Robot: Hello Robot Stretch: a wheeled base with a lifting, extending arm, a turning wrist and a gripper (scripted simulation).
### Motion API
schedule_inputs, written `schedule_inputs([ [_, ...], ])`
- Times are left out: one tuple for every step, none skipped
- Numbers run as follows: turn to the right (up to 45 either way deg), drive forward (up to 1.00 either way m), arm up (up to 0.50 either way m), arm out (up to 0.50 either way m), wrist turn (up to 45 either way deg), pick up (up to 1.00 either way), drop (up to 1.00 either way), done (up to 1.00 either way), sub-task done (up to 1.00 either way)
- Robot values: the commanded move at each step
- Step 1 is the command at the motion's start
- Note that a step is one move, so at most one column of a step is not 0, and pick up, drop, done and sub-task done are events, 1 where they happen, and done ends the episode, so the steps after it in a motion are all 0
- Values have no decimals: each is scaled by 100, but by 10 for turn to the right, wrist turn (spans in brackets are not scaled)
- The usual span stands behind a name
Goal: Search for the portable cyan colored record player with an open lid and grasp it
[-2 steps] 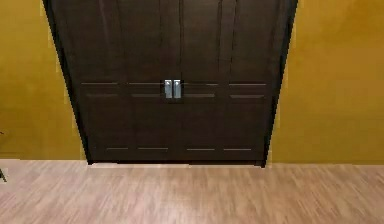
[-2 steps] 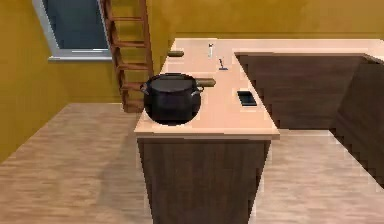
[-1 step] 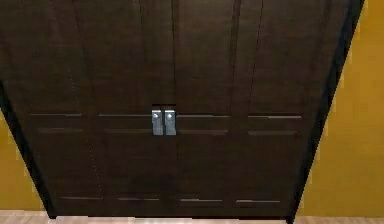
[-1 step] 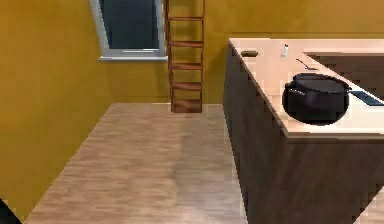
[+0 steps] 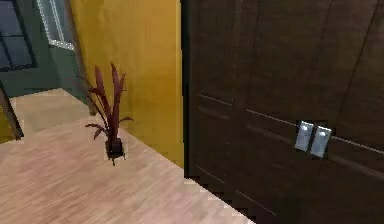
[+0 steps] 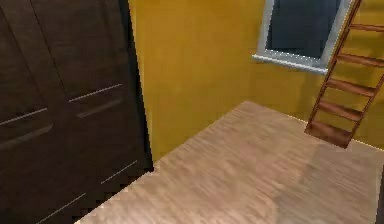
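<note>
A dark brown double-door wardrobe (image 5: 285, 105) with two silvery handles (image 5: 312, 139) takes up the forward view's right half. The same dark wardrobe (image 6: 65, 105) stands at the arm side view's left. A small red-leaved plant in a dark pot (image 5: 112, 115) stands on the wood floor by a yellow wall (image 5: 135, 60).
A brown wooden ladder (image 6: 345, 75) leans at the arm side view's right, beside a white-framed window (image 6: 295, 35) in the yellow wall. Light wood floor (image 6: 250, 170) stretches between wardrobe and ladder. A green wall with a window (image 5: 55, 25) shows at the forward view's upper left.
</note>
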Motion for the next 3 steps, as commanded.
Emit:
schedule_inputs([
  [0, 60, 0, 0, 0, 0, 0, 0, 0],
  [-450, 0, 0, 0, 0, 0, 0, 0, 0],
  [0, 65, 0, 0, 0, 0, 0, 0, 0],
])
